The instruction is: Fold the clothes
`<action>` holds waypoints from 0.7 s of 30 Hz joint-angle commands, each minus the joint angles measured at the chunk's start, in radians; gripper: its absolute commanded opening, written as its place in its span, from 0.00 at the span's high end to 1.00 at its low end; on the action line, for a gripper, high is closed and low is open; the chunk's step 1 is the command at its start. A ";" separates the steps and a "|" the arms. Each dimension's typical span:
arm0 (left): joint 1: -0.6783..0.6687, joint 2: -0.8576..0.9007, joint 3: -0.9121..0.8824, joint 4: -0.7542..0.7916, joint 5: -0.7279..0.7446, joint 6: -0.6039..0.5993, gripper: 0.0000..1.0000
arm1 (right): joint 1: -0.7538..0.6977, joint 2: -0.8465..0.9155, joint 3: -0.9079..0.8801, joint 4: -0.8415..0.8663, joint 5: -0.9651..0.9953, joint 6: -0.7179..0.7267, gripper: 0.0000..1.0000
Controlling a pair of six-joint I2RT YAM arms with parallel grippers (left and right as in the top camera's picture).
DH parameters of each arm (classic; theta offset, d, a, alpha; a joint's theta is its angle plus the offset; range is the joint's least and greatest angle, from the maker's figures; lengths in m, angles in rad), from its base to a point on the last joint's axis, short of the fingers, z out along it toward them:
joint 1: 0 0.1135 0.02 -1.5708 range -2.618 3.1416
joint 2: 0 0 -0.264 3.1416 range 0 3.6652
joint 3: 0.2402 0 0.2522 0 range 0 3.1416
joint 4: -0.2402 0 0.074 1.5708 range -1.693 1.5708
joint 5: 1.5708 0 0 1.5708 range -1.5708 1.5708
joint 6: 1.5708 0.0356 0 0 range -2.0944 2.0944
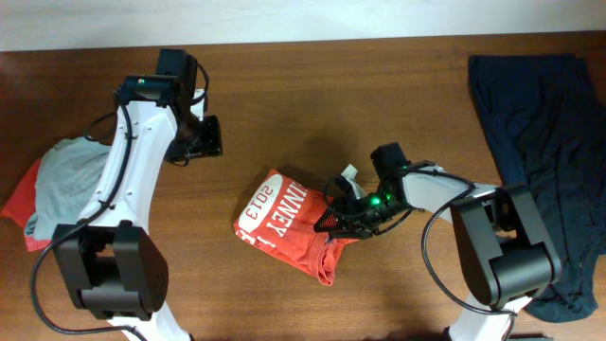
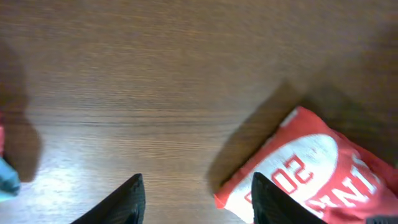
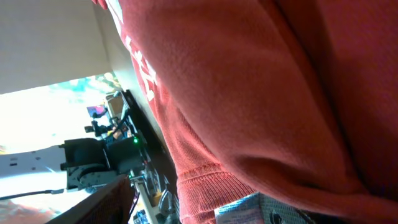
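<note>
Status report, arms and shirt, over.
Left gripper open, empty. Right gripper at edge of orange-red T-shirt, grip unclear. Shirt folded small, lying centre. Navy garment, grey shirt well aside.

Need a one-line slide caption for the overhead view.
Folded orange-red T-shirt, right gripper at its edge, left gripper open and apart.

light: warm, dim | shadows: soft | right wrist: blurry, glare perhaps overexposed

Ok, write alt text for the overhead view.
A folded orange-red T-shirt lies mid-table on the wooden table, with the right arm reaching its right edge. The left arm stands at upper left beside a grey shirt; a dark navy garment lies far right.
</note>
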 commanded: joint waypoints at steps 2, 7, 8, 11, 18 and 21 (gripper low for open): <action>0.001 -0.002 0.005 -0.010 0.165 0.111 0.41 | -0.021 0.069 0.041 -0.079 0.341 -0.129 0.29; 0.001 -0.002 -0.034 -0.004 0.191 0.175 0.34 | -0.024 0.062 0.150 -0.205 0.377 -0.175 0.29; 0.001 -0.002 -0.040 -0.002 0.193 0.175 0.34 | -0.024 0.058 0.164 -0.217 0.386 -0.175 0.29; 0.001 -0.002 -0.069 0.003 0.312 0.280 0.34 | -0.024 0.027 0.262 -0.307 0.438 -0.185 0.29; 0.001 -0.002 -0.164 0.053 0.418 0.338 0.33 | -0.024 -0.050 0.423 -0.459 0.508 -0.201 0.28; 0.001 -0.001 -0.217 0.096 0.514 0.374 0.33 | -0.024 -0.089 0.474 -0.511 0.562 -0.201 0.28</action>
